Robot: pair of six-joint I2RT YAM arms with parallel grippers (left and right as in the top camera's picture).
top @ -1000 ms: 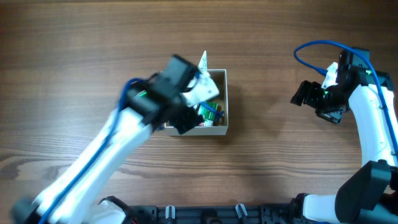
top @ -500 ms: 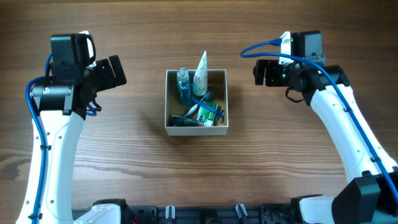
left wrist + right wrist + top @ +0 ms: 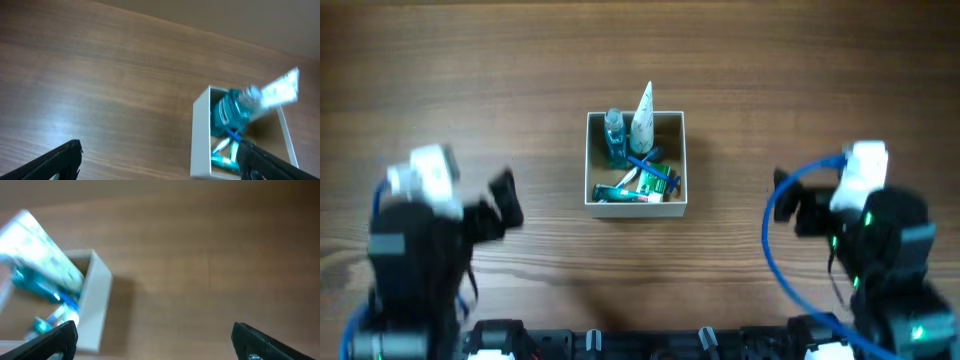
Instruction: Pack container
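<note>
The container [image 3: 636, 207], a square white-walled box with a tan inside, sits at the table's centre. It holds a blue bottle [image 3: 614, 135], a white tube [image 3: 641, 118] standing above the rim, a blue toothbrush [image 3: 642, 160] and a green-and-white tube [image 3: 625, 193]. My left gripper [image 3: 505, 205] is open and empty, well left of the box. My right gripper [image 3: 798, 210] is open and empty, well right of it. The left wrist view shows the box wall [image 3: 200, 135], bottle [image 3: 230, 112] and tube [image 3: 280, 87] beyond my open gripper [image 3: 160, 165]. The right wrist view shows the box [image 3: 95, 310] and tube [image 3: 42, 247] left of my open gripper [image 3: 157, 342].
Bare brown wooden table [image 3: 770, 70] surrounds the box on all sides. Both arms are blurred near the front edge, with blue cables looping beside them.
The left arm has left the box, where it was a second ago. Both arms have since drawn back toward the front edge. The box's contents have not moved.
</note>
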